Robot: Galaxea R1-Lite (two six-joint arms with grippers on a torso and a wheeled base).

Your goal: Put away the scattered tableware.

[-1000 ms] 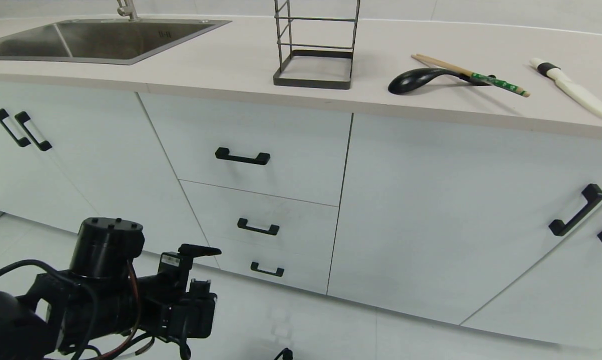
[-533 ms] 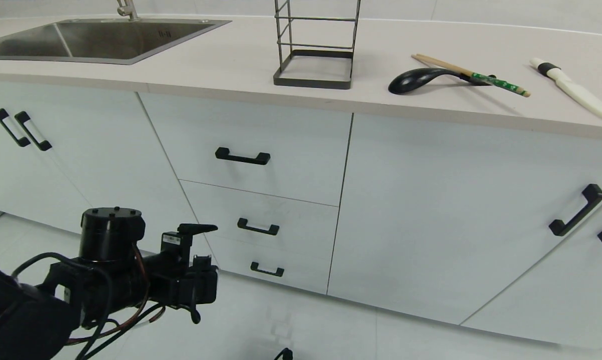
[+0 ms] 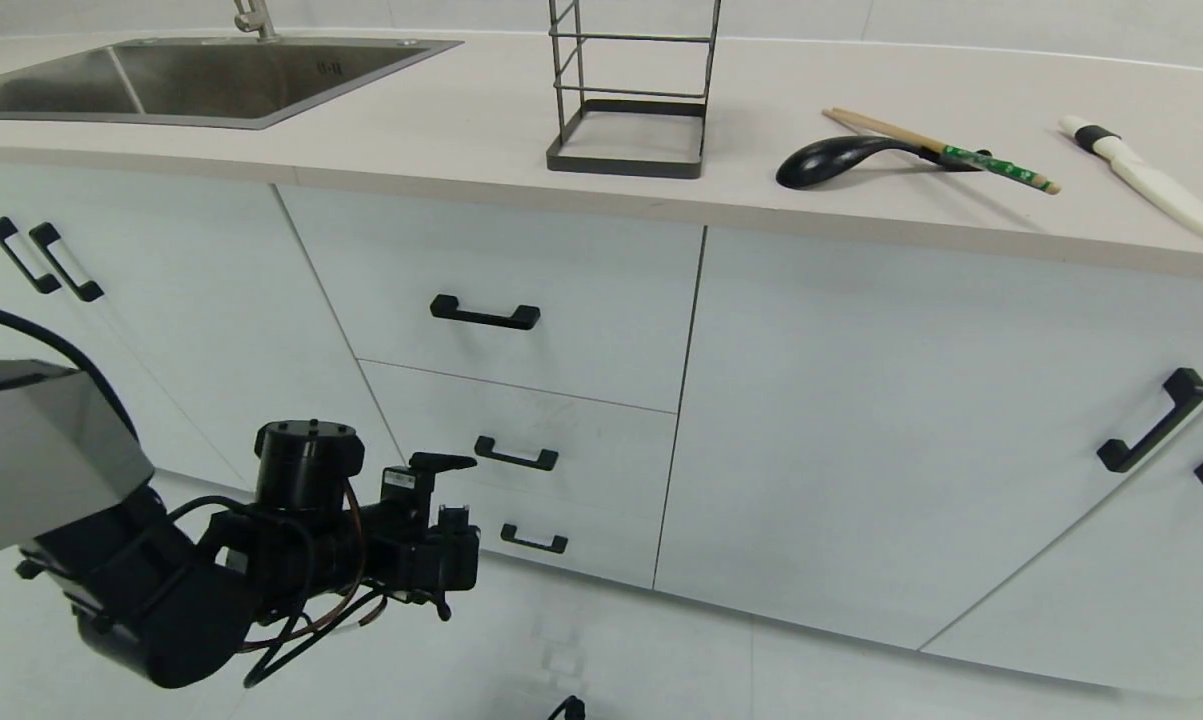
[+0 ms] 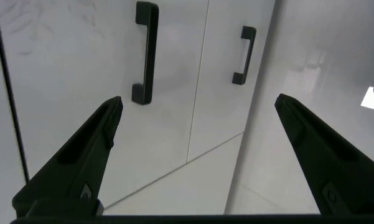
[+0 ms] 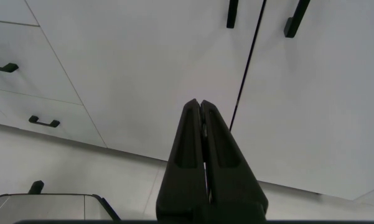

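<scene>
On the countertop [image 3: 441, 130] lie a black spoon [image 3: 826, 158], a pair of wooden chopsticks [image 3: 946, 150] resting across the spoon's handle, and a white brush [image 3: 1151, 180] at the far right. An empty wire rack [image 3: 629, 150] stands left of them. My left gripper [image 3: 456, 540] hangs low in front of the drawers, far below the counter; in the left wrist view this gripper [image 4: 199, 101] is open and holds nothing. My right gripper [image 5: 200, 106] is shut and empty, pointing at the cabinet doors.
A steel sink [image 3: 191, 75] is set in the counter at the far left. Three drawers with black handles [image 3: 485, 314] [image 3: 516, 456] [image 3: 533, 541] face the left gripper. Cabinet doors with handles [image 3: 1151, 420] are to the right. White floor lies below.
My left arm has moved to the right and closer to the drawers, and more of its upper link has come into the head view. The tableware has not moved.
</scene>
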